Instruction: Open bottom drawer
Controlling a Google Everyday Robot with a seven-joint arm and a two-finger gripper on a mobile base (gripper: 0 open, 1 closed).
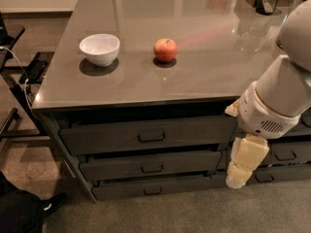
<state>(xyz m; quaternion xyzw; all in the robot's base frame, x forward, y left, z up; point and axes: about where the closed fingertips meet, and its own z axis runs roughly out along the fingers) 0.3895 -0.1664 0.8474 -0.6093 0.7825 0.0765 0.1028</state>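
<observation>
"So, where was the gripper?"

"It hung pointing down in front of the cabinet, at the seam between the wide drawer stack and the stack on the right. It was open."

"And the bottom drawer?"

"To the gripper's left, with its right end just beside the gripper's tip. It was the lowest and slimmest front of the wide stack, dark grey and flat."

"What about its handle?"

"A small rectangular loop at the centre of the front, well to the left of the gripper and untouched."

"And higher up?"

"Above and left of the gripper, a white bowl and a red apple sat apart on the grey countertop."
</observation>
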